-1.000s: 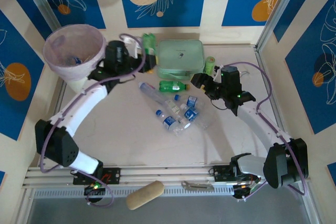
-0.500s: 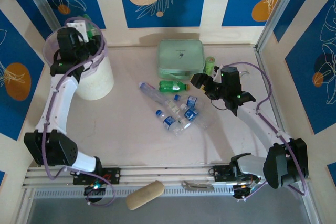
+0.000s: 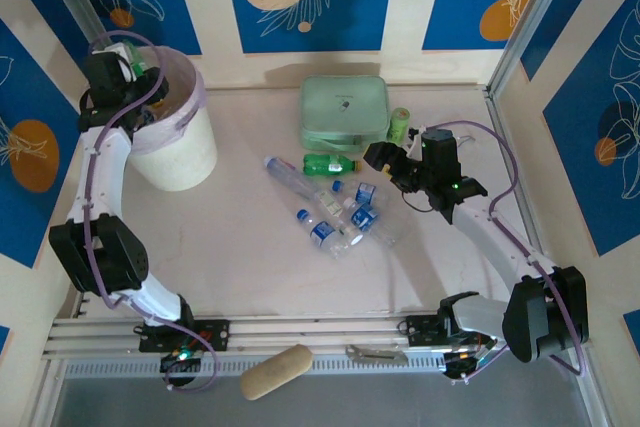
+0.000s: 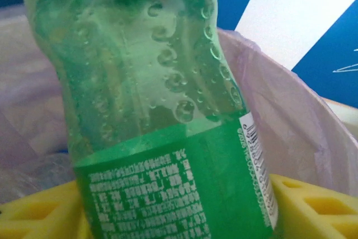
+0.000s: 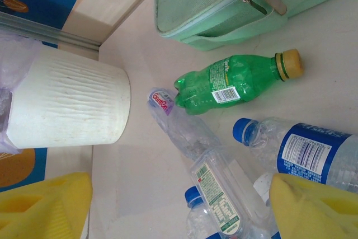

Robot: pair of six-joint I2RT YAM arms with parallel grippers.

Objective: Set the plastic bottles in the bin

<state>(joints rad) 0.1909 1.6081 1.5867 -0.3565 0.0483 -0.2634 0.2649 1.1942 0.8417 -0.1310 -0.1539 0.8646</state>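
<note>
I place the left gripper (image 3: 130,57) over the bin (image 3: 185,157) at the worktop's far left corner so the green bottle (image 4: 168,110) between its fingers drops inside, though I cannot tell whether they clamp it; the right gripper (image 3: 388,169) hangs open and empty.

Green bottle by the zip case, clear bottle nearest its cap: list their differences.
The green bottle is green with a yellow cap; the clear bottle is see-through with a blue cap and label. Seen from the right wrist, the green bottle's cap points right, the clear bottle's left. Both lie sideways.

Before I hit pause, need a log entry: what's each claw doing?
Left claw: green bottle between fingers; gripped or released, cannot tell.
Right claw: open, empty.
</note>
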